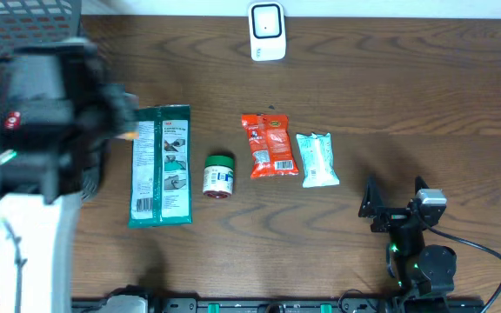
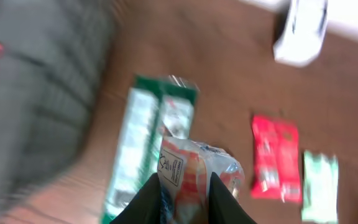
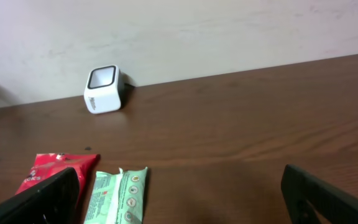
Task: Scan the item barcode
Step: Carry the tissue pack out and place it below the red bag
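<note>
My left gripper [image 2: 185,178] is shut on a clear packet with orange and white print [image 2: 191,163], held up above the table; a white label shows on its left face, and I can make out no barcode. Overhead, the blurred left arm [image 1: 46,113] covers most of it, and only an orange edge of the packet [image 1: 130,135] pokes out. The white scanner [image 1: 267,31] stands at the table's far edge, well to the right of the packet; it also shows as the scanner [image 2: 300,31] and the scanner [image 3: 104,89]. My right gripper [image 1: 394,209] rests open and empty at the near right.
A dark mesh basket [image 1: 7,35] sits at the far left under the left arm. In a row on the table lie a long green package [image 1: 161,165], a small green-lidded jar [image 1: 219,176], a red pouch [image 1: 267,145] and a mint-green wipes pack [image 1: 317,159].
</note>
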